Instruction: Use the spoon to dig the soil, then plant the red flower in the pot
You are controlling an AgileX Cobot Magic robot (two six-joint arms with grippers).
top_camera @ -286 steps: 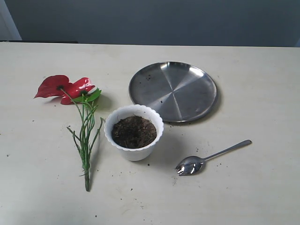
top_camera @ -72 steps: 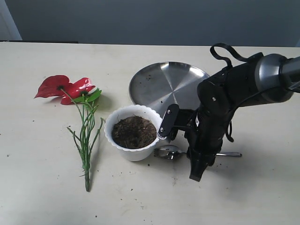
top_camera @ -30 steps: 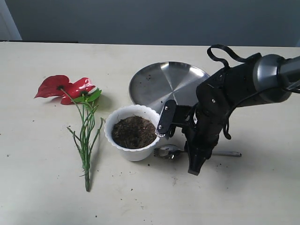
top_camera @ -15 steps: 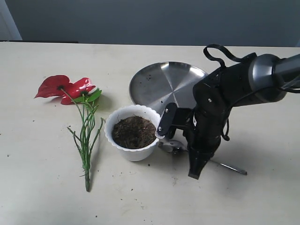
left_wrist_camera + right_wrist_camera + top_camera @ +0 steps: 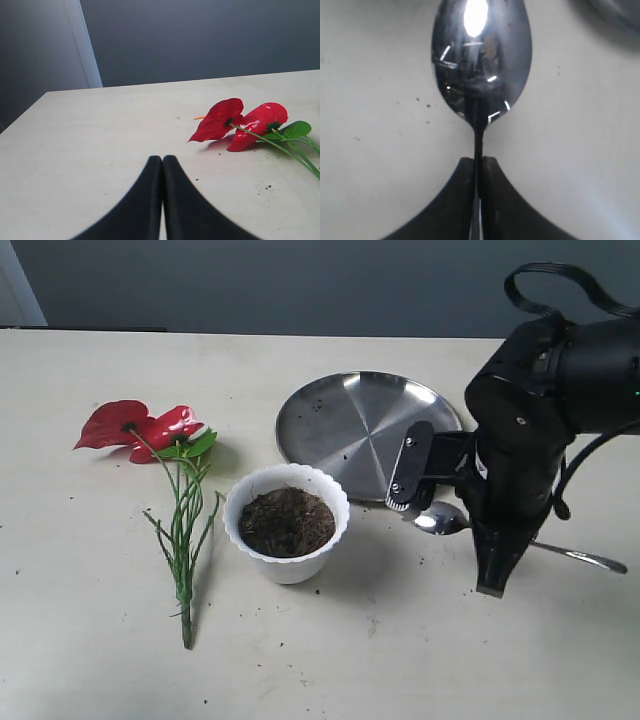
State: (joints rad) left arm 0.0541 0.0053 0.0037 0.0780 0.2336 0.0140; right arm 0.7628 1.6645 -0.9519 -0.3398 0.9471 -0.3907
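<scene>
We're in step 1: spoon pickup done, digging not started. Right hand (image 5: 476,167) is clamped on the spoon (image 5: 445,519) at the neck of the handle, bowl pointing out ahead of the fingers; the bowl looks empty in the right wrist view. In the exterior view the spoon sits just right of the pot (image 5: 287,560), near the front rim of the steel plate (image 5: 325,410); we can't tell if it's fully off the surface (image 5: 90,640). The handle tail sticks out right, past the arm.

Left hand (image 5: 162,165) is clenched on nothing, well above the surface near the red flower (image 5: 240,122), which lies flat, well left of the pot, stems toward the front.

Soil (image 5: 286,521) sits untouched in the pot, near rim level.

Next move, our read: raise the bowl above the scalloped rim, carry it left over the pot, tip it down into the soil. Pot looks light, so a side push at the rim could slide or tip it.

Room: the pot's right side and front are open. Plate edge is close behind the spoon, so keep it forward. The surface's far edge is well back
</scene>
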